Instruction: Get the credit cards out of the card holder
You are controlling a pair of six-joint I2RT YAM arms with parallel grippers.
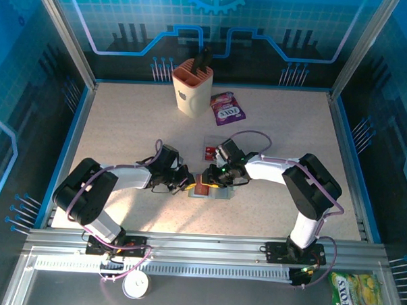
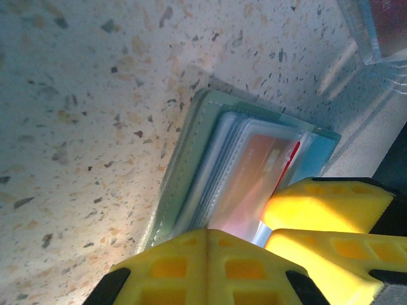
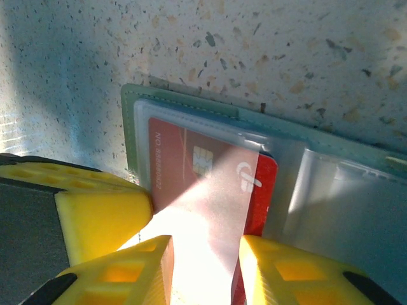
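Biggest thing first: the speckled table (image 1: 123, 129), with both claws meeting nose to nose around the middle of it.

Way out past both claws, near the back edge, there's a beige slotted cup (image 1: 191, 91) with something dark poking out the top. A purple-and-white candy packet (image 1: 228, 107) lies on the table right next to it, so it's well beyond the right claw.

The card holder (image 2: 184, 165) lies flat on the table directly under the two claw tips, greenish cover down and clear sleeves facing up.

The left claw (image 2: 254, 236) is at one edge of it. Its fingers are pressed together, and as far as I can see a corner of the holder's clear sleeve is nipped between the tips.

The right claw (image 3: 206, 244) comes in from the opposite side. Its fingers sit apart, and a pale see-through sleeve flap fills the gap between them. Honestly can't tell if they're squeezing it or just straddling it.

A red card (image 3: 184, 159) with a chip on it is tucked in that sleeve, just ahead of the right claw's tips, with its near end running down toward the gap.

Smallest bit: a loose card (image 1: 211, 151), red, in what looks like a clear cover. It's on the table just past the right claw, apart from the holder.
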